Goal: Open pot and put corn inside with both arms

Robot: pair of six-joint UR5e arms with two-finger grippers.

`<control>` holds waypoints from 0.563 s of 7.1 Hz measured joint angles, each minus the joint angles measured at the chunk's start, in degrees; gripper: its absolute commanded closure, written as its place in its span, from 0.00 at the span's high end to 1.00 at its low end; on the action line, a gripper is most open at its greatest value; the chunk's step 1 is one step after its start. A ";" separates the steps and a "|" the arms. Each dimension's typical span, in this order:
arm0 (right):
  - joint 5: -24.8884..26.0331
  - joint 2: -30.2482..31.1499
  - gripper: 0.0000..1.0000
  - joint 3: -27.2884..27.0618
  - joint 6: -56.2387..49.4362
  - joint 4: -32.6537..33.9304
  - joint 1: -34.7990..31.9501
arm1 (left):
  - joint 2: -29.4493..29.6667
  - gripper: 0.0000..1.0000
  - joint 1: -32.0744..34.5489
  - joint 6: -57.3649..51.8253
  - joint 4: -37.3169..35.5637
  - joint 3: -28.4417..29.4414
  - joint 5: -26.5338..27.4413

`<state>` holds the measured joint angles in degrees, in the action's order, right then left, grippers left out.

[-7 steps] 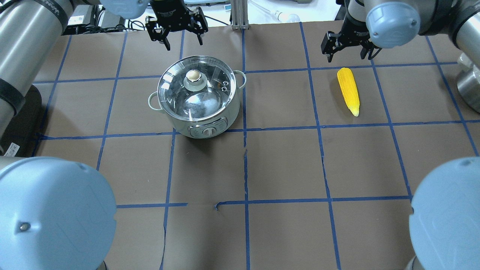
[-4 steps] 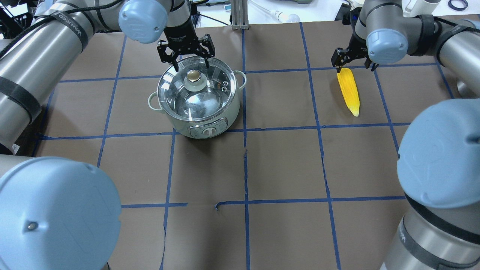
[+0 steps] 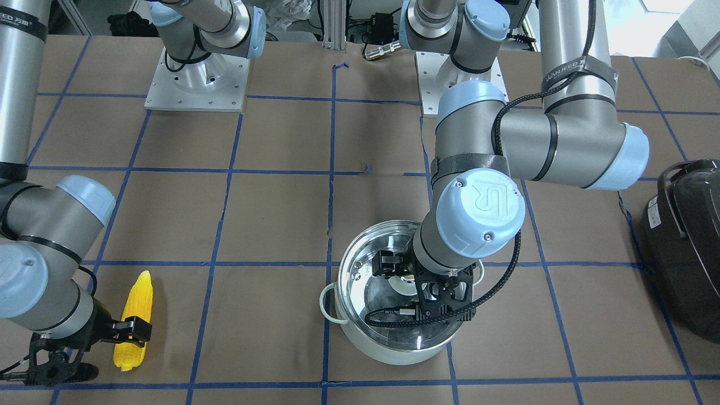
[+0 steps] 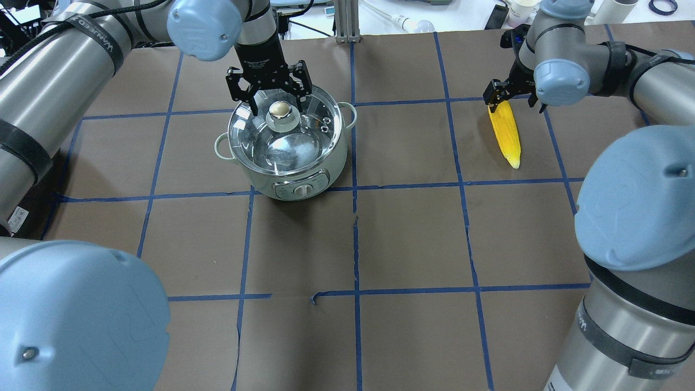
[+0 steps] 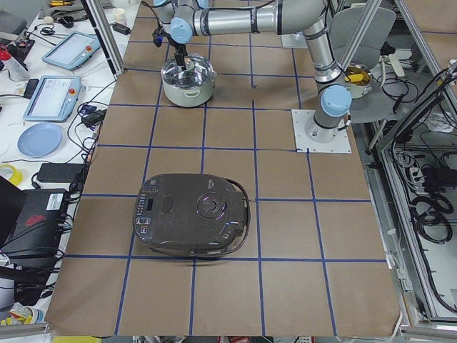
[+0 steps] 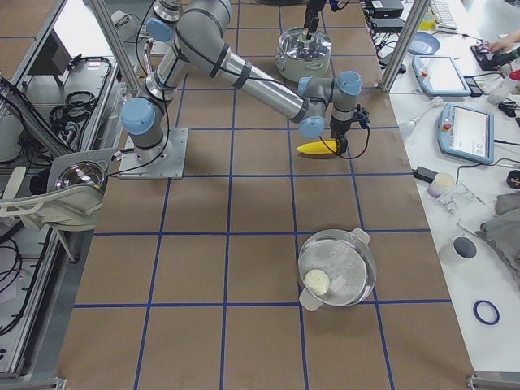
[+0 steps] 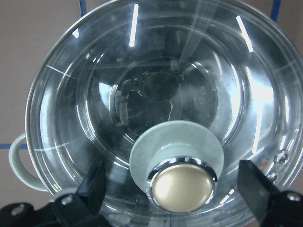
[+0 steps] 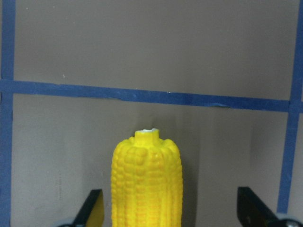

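Brown paper table (image 4: pixel 412 233), blue tape grid. Nearest the robot stands the electric pot (image 4: pixel 336 163) with its glass lid (image 4: pixel 293 144) still seated. Well apart, to the robot's right, the corn cob (image 4: pixel 506 136) lies flat with its tip toward the robot. Change over the last second: both claws, which then hung back at the table's far edge, have come in over their targets. Now the left claw (image 4: pixel 277 105) is spread wide astride the lid's knob (image 4: pixel 280 110). The left wrist view shows a finger (image 7: pixel 94 182) on either side of the knob with clear gaps and no contact. The right claw (image 4: pixel 516 103) is likewise spread, straddling the cob's thick end. In the right wrist view the cob sits between the fingers, close to the left one, touching neither. Judgement: approach is finished on the left, still under way on the right, and nothing is grasped yet. Next needed: left pinches the knob and lifts the lid clear; right pinches the cob. Risk: the rounded, shiny knob may slip under a high pinch.
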<state>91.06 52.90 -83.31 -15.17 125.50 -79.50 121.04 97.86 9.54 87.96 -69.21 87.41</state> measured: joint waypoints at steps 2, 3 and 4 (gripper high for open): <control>-0.26 0.27 0.98 -1.39 -0.27 -0.35 -0.03 | 0.01 0.00 0.05 0.06 -0.28 0.14 -0.26; -0.22 0.54 0.84 -2.21 -0.37 -0.41 -0.04 | 0.00 0.00 0.05 0.09 -0.34 0.14 -0.37; -0.22 0.74 0.59 -2.71 -0.45 -0.45 -0.04 | -0.02 0.00 0.06 0.19 -0.41 0.11 -0.44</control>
<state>90.85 53.64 -86.02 -15.62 125.05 -79.54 121.02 97.91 9.74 87.55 -69.11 86.98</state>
